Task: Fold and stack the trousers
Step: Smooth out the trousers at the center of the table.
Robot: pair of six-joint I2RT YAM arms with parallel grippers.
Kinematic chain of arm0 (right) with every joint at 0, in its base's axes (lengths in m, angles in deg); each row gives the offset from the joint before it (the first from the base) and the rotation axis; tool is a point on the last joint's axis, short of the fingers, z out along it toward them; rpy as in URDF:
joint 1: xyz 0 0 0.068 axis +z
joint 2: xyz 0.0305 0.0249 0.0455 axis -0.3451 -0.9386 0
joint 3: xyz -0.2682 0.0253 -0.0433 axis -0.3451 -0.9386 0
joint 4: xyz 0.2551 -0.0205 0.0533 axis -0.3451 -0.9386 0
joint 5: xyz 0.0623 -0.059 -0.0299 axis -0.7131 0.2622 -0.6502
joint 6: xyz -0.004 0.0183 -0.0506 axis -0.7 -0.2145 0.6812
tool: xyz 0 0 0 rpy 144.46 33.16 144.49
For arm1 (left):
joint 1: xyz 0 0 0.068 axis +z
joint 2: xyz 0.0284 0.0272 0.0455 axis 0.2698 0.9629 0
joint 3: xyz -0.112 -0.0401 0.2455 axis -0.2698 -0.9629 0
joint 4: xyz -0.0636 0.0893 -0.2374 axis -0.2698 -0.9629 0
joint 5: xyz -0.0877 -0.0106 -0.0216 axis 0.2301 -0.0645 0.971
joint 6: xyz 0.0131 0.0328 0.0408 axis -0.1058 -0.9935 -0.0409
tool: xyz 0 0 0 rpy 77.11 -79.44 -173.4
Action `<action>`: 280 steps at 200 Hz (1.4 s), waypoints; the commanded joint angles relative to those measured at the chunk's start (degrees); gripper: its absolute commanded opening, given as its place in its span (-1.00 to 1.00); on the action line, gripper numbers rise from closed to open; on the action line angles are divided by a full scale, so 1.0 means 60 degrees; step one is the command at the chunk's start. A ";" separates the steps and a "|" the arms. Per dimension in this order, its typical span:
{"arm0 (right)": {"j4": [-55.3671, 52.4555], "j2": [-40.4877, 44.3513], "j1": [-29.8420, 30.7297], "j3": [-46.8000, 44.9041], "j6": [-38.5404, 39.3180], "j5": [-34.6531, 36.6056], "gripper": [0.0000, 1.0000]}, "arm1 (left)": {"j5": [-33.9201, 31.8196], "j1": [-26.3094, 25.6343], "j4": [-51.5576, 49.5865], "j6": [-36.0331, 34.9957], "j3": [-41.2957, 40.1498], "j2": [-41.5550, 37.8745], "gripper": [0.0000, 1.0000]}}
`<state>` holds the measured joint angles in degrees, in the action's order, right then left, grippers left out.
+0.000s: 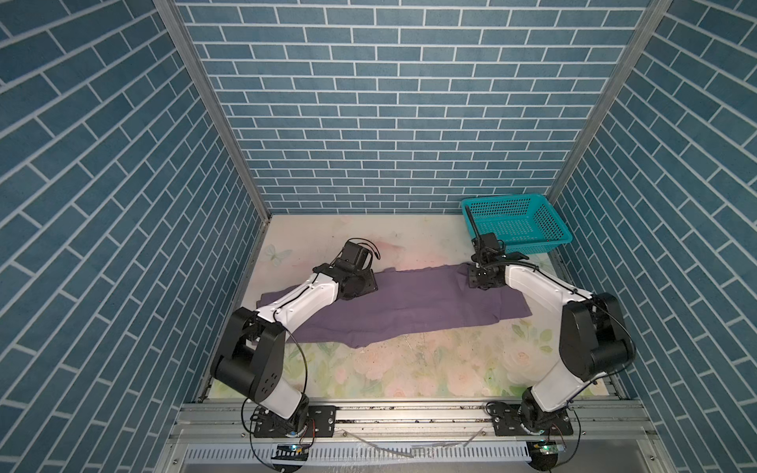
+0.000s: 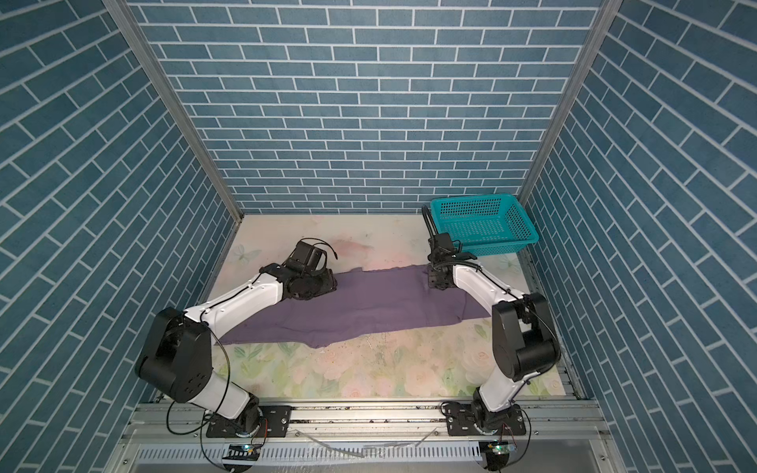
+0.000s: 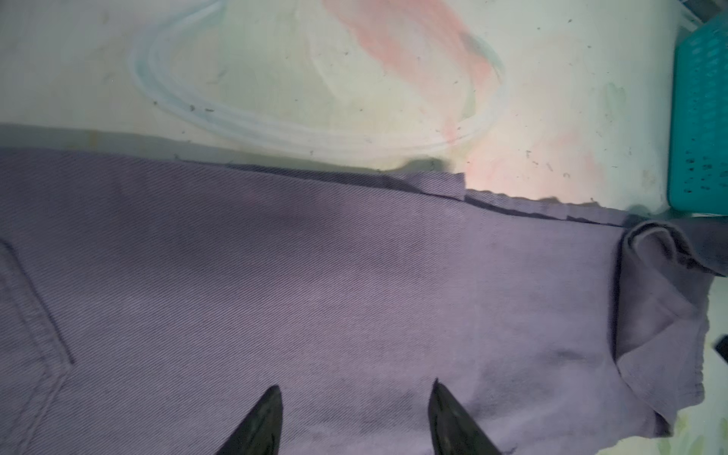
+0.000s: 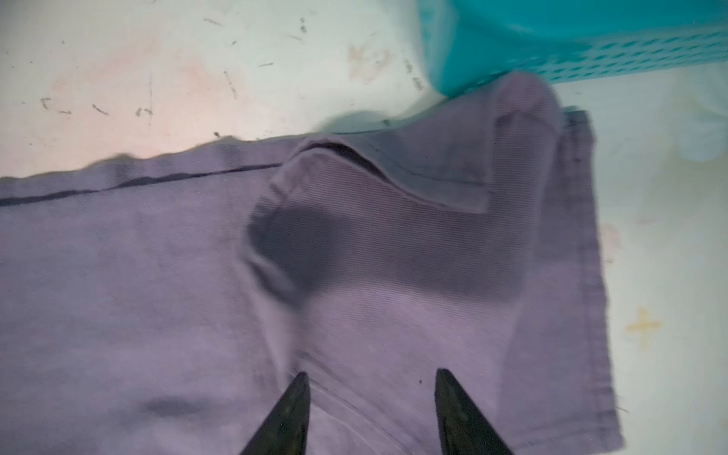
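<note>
Lying flat across the floral table point(image 1: 430, 368), the purple trousers point(image 1: 409, 303) stretch side to side, one corner flipped over near the teal basket point(image 1: 536, 244) | left gripper point(image 3: 356, 394): jaws apart above the cloth, holding nothing | right gripper point(image 4: 372, 378): jaws apart over the flipped corner, holding nothing
</note>
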<state>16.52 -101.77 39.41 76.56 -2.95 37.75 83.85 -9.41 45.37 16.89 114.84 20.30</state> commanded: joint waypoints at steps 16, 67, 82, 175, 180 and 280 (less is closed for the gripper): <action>-0.1007 0.0667 -0.1963 -0.0581 -0.0177 0.1149 0.09 | -0.0353 0.0808 -0.0292 0.0148 -0.0915 -0.0868 0.18; -0.0219 -0.0953 -0.3197 -0.0251 -0.0132 -0.0452 0.09 | -0.1069 0.2597 -0.1182 0.0002 -0.2272 -0.2941 0.22; 0.0008 -0.1499 -0.3274 0.0015 -0.0148 -0.0731 0.08 | -0.1078 0.3262 -0.1305 -0.0068 -0.2703 -0.3373 0.25; 0.0120 -0.2666 -0.4037 0.0657 -0.0535 -0.1302 -0.03 | 0.0259 0.5387 -0.0269 -0.0182 -0.3893 -0.2249 0.26; 0.0099 -0.2685 -0.4050 0.0667 -0.0553 -0.1269 -0.10 | 0.0280 0.5408 -0.0231 -0.0185 -0.3894 -0.2167 0.26; -0.0517 -0.2907 -0.5705 0.0818 -0.1355 -0.0647 -1.00 | 0.0591 0.6614 0.0360 -0.0535 -0.4406 -0.1698 0.25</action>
<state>16.76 -117.66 9.25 80.78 -9.05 28.51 88.77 28.34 48.04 15.53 90.69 7.84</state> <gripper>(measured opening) 0.053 0.627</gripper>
